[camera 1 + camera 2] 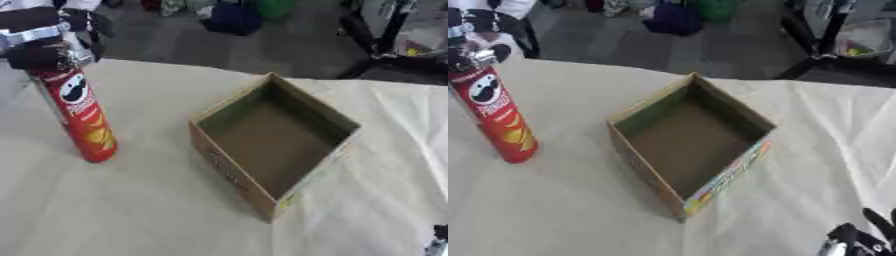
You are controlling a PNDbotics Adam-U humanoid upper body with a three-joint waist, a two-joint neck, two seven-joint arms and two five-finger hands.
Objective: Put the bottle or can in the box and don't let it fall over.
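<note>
Left hand of mine is over the top of the tall red can, which stands upright, with the open box waiting at 3 o'clock on the worktop.

Left hand hides the red can top; right hand cut off at corner

We see an open box near the middle of the table. A tall can stands upright well to the box's left, our left hand over its top. Our right hand shows at the lower right corner, in front of the box.
</note>
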